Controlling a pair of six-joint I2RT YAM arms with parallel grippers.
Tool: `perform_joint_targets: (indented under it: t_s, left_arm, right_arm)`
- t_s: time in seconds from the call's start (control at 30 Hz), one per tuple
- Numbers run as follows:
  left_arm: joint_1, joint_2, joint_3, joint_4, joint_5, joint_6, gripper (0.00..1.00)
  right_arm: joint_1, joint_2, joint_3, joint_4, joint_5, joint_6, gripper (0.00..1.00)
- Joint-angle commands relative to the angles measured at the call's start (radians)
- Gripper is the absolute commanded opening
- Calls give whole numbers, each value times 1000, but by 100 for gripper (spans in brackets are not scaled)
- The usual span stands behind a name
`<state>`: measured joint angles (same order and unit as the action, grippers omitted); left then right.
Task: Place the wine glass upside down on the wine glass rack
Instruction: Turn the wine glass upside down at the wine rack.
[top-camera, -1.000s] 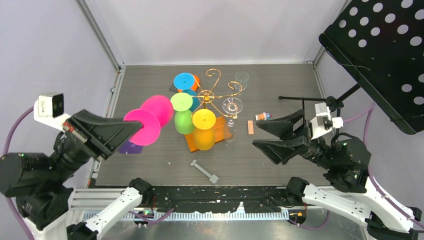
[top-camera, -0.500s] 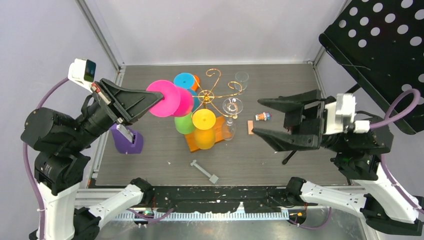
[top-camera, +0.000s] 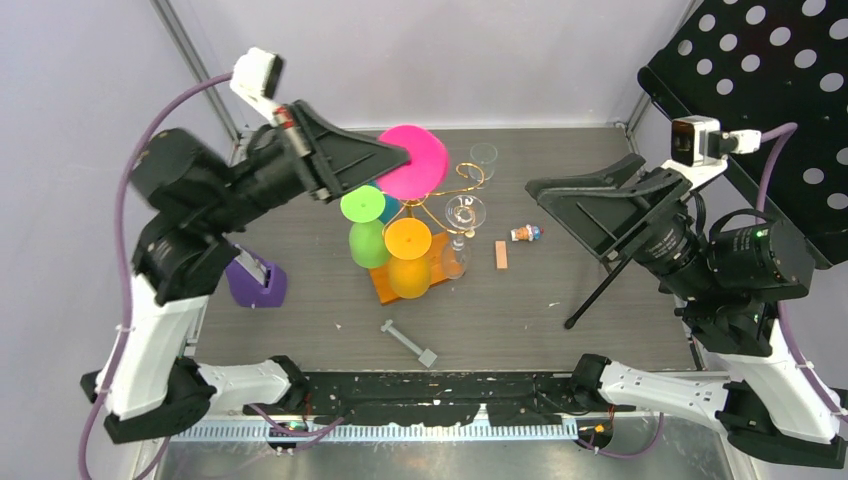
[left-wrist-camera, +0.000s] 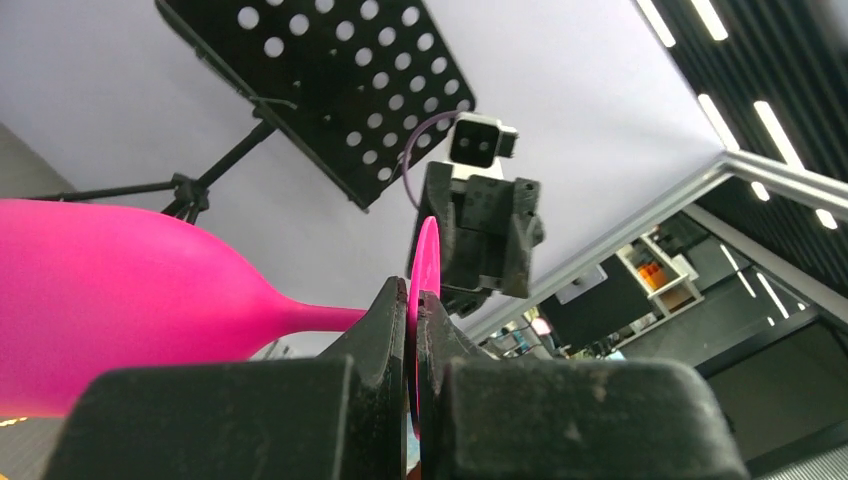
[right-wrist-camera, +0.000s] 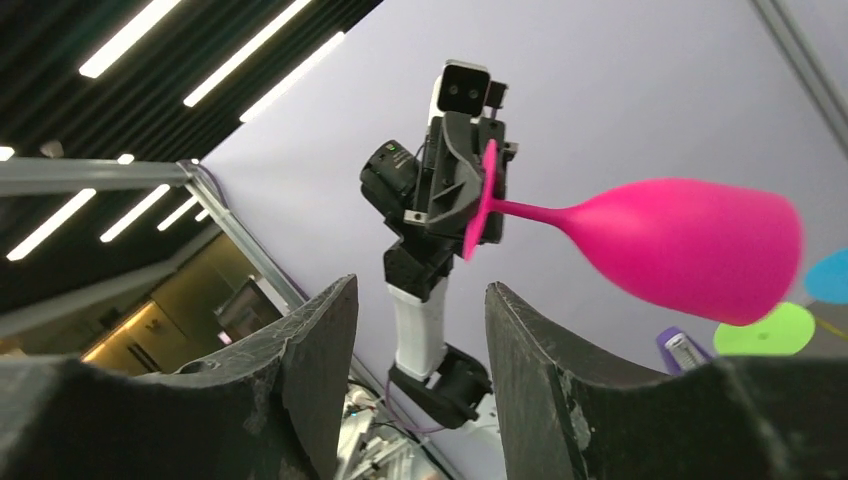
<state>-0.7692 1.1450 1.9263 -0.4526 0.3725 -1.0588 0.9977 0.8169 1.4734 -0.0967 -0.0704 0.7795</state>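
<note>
At 6 o'clock from the wine glass rack (top-camera: 382, 288), closest to the arm bases, a grey bolt (top-camera: 408, 343) lies flat on the tabletop (top-camera: 300, 340). A purple block (top-camera: 250, 283) stands at 9 o'clock, near the left edge. The rack stands about in the middle and already carries a green glass (top-camera: 367, 245), an orange glass (top-camera: 408, 275) and a clear glass (top-camera: 463, 215).

The pink wine glass (top-camera: 415, 163) is in the air over the 12 o'clock side of the rack. The left pincer (left-wrist-camera: 412, 300) is closed tight on the flat foot of the glass. The stem runs about upright, so the glass hangs bowl down. The right pincer (right-wrist-camera: 420, 288) hangs raised at 3 o'clock, well apart from the rack, its jaws partly open with nothing between them.

I judge that the carrying step is in hand and the hanging is not yet done. The next move calls for the left wrist to keep the bowl pointing down. Then the stem must slide into a free gold arm so that the foot rests on the wire, without knocking the glasses beside it.

The tabletop is dark grey with a wood grain. Pale lilac walls close it in, with metal posts at the far corners. A black panel with round holes (top-camera: 760, 100) stands at 2 o'clock. The wrist views show strip lights on the ceiling.
</note>
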Motion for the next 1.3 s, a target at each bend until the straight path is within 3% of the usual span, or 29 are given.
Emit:
perform_joint_targets:
  t_s: [0.0, 0.47, 0.9, 1.27]
  left_arm:
    - [-37, 49, 45, 49, -16, 97, 0]
    - [-124, 101, 43, 58, -30, 128, 0]
    - [-153, 149, 38, 76, -8, 120, 0]
    - [-163, 176, 35, 115, 35, 108, 0]
  right_arm:
    - [4, 4, 8, -24, 83, 209, 55]
    - [2, 47, 2, -110, 196, 201, 52]
    - [-1, 76, 18, -145, 148, 210, 51]
    - [-1, 84, 29, -177, 125, 200, 21]
